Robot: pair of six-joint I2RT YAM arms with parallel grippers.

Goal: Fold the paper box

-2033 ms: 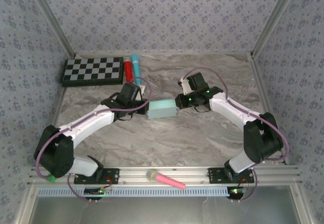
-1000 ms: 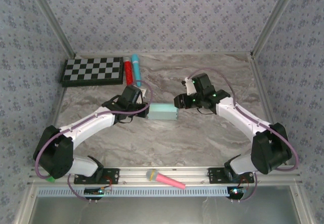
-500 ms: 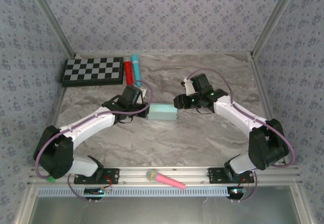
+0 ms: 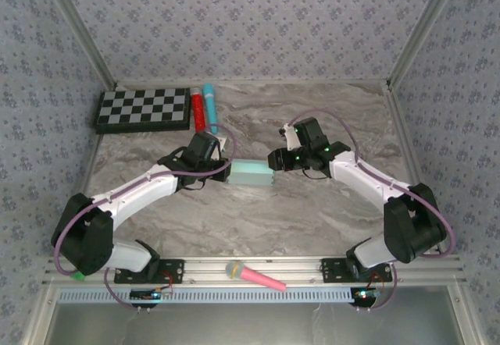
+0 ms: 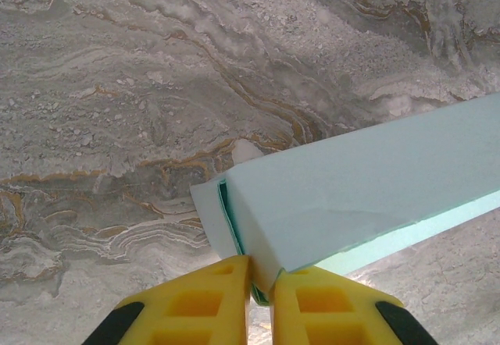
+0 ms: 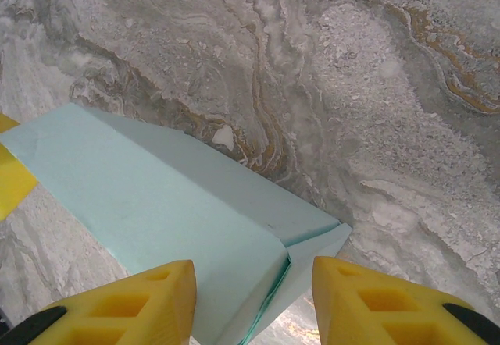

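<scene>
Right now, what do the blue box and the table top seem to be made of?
The paper box: thin matte card, judging by sharp creases and a thin layered edge. The table top: marble-look grey-brown veining, dull; real stone or printed laminate, I cannot tell.

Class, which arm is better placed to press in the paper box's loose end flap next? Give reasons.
Right, probably. The right gripper stands open astride the paper box at the end with the loose flap; the left gripper is shut on the opposite end, steadying it.

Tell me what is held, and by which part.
The left fingers pinch the paper box by the folded edge at one end. The right fingers stand open around the other end.
</scene>
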